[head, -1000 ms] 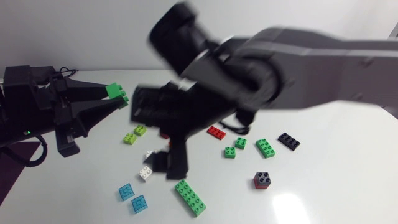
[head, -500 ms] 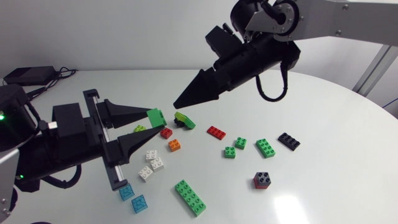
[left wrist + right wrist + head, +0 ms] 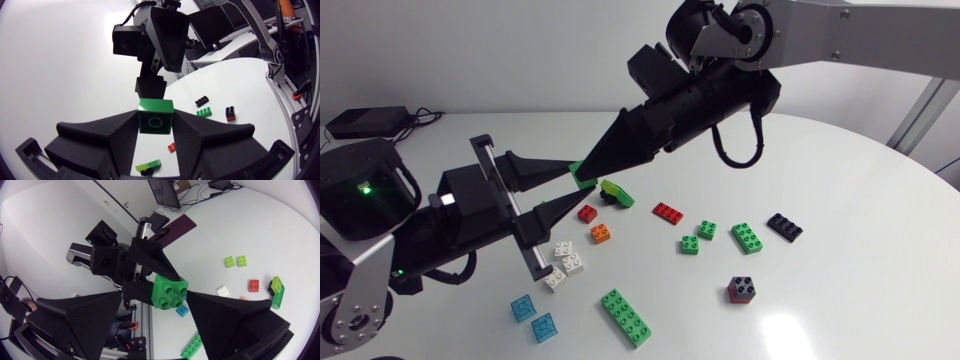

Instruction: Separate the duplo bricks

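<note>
My left gripper (image 3: 578, 180) is shut on a small green duplo brick (image 3: 582, 172) and holds it in the air over the table's middle left. In the left wrist view the brick (image 3: 155, 116) is pinched between both fingers, hollow underside facing the camera. My right gripper (image 3: 590, 166) comes in from the upper right, its tips at the same brick. The right wrist view shows the studded face of the brick (image 3: 170, 292) between the right gripper's (image 3: 154, 296) open fingers, with a gap on one side.
Loose bricks lie on the white table (image 3: 860, 260): a lime-green stack (image 3: 615, 192), red (image 3: 587, 213), orange (image 3: 601, 233), a flat red one (image 3: 668, 212), green ones (image 3: 748, 237), black (image 3: 784, 227), a black-on-red stack (image 3: 742, 289), a long green one (image 3: 626, 317), white (image 3: 568, 257) and blue (image 3: 523, 307).
The right arm swung in from in front of the camera, and its gripper has come down to the green brick. The left gripper has carried the brick slightly down and right.
</note>
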Available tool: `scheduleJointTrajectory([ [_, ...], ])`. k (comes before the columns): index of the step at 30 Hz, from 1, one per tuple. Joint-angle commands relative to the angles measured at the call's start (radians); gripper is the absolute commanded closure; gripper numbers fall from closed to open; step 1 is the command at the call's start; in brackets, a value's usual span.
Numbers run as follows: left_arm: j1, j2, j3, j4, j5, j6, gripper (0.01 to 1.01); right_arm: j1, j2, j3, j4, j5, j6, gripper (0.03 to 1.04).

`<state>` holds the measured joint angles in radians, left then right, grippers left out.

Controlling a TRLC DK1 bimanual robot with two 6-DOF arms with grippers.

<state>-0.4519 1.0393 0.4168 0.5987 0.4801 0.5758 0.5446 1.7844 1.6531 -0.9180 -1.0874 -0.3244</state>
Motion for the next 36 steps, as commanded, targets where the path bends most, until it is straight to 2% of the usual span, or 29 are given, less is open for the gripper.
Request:
scheduleJointTrajectory([
  [1, 0.007, 0.019, 0.002, 0.032, -0.012, -0.008, 0.828, 0.0, 0.043, 0.005, -0.013, -0.02, 0.022, 0.16],
  [4, 0.002, 0.013, 0.002, 0.042, -0.017, -0.011, 0.828, -0.005, 0.058, 0.005, -0.009, -0.035, 0.015, 0.17],
  [18, -0.01, -0.047, -0.019, 0.05, -0.037, -0.037, 0.828, 0.003, 0.067, 0.025, 0.004, -0.043, 0.021, 0.36],
  [32, -0.068, -0.07, -0.069, 0.053, -0.089, -0.048, 0.828, 0.008, 0.029, -0.024, 0.036, -0.051, 0.028, 0.37],
  [36, -0.07, -0.067, -0.067, 0.055, -0.09, -0.048, 0.828, 0.012, 0.009, -0.056, 0.056, -0.051, 0.03, 0.51],
])
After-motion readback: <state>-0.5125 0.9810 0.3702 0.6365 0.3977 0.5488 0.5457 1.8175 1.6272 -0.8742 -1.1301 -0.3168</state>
